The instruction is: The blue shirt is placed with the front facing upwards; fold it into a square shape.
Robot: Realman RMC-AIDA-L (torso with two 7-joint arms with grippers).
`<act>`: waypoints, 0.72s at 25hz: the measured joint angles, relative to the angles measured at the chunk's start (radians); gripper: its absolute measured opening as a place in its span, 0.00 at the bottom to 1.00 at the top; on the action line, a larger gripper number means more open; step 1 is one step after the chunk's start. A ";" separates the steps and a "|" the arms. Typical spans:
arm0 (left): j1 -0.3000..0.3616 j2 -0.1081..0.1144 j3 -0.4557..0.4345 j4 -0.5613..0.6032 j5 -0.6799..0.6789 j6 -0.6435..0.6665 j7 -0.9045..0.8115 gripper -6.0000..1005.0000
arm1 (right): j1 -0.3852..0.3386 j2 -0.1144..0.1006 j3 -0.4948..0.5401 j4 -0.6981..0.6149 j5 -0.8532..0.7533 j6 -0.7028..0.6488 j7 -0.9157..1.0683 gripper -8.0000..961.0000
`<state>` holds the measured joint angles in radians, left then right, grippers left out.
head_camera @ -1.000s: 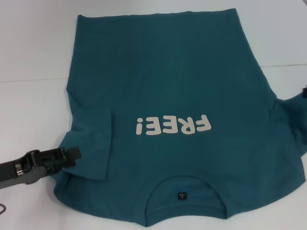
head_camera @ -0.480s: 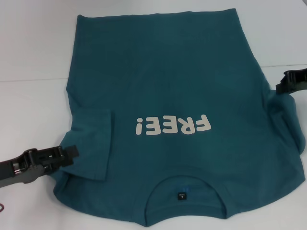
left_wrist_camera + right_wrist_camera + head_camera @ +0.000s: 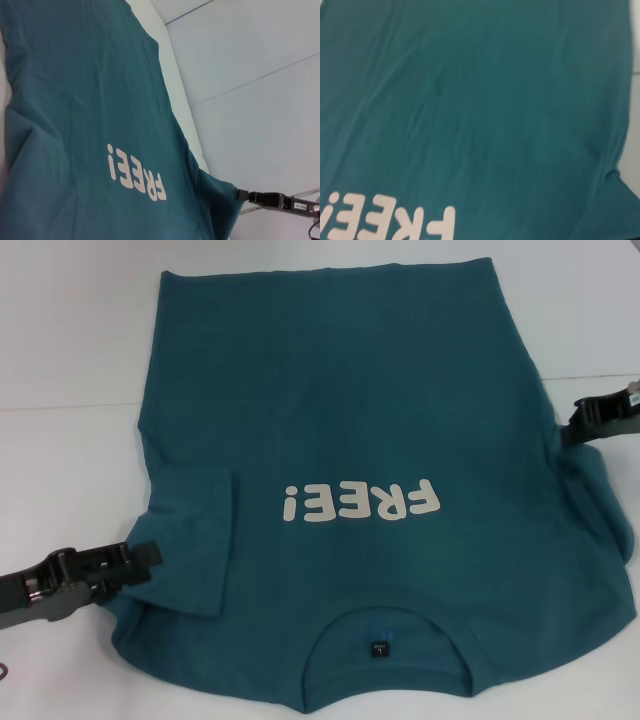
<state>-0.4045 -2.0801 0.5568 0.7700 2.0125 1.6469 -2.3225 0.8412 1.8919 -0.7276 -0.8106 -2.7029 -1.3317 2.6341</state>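
The blue shirt (image 3: 340,400) lies flat on the white table, front up. Its collar and dark tag (image 3: 379,648) are nearest me, and the cream "FREE!" (image 3: 362,504) reads upside down. Its left sleeve (image 3: 195,540) is folded in over the body. My left gripper (image 3: 143,558) sits low at the shirt's left edge beside that folded sleeve. My right gripper (image 3: 572,428) is at the shirt's right edge. In the left wrist view the right sleeve (image 3: 220,195) rises to a point at this gripper (image 3: 242,195), which looks shut on it. The right wrist view shows mostly shirt cloth (image 3: 480,100).
The white table (image 3: 60,470) shows bare on both sides of the shirt. A thin seam line (image 3: 70,405) crosses it at the back. The shirt's hem reaches the far part of the table.
My left gripper has hardly moved and is still beside the folded sleeve. My right gripper came in from the right edge and shifted inward to the shirt's side.
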 joint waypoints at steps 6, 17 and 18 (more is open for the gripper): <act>-0.002 0.000 0.000 0.000 0.000 -0.006 -0.001 0.46 | 0.015 0.022 -0.085 0.005 -0.003 0.004 0.013 0.01; -0.004 -0.002 0.000 0.000 0.000 -0.016 -0.002 0.46 | 0.083 0.104 -0.159 0.065 -0.147 0.188 0.130 0.01; -0.004 -0.002 0.000 0.000 0.000 -0.017 -0.002 0.46 | 0.092 0.109 -0.160 0.073 -0.163 0.202 0.138 0.01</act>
<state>-0.4081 -2.0819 0.5568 0.7701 2.0126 1.6299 -2.3240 0.9328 2.0006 -0.8874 -0.7371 -2.8662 -1.1294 2.7722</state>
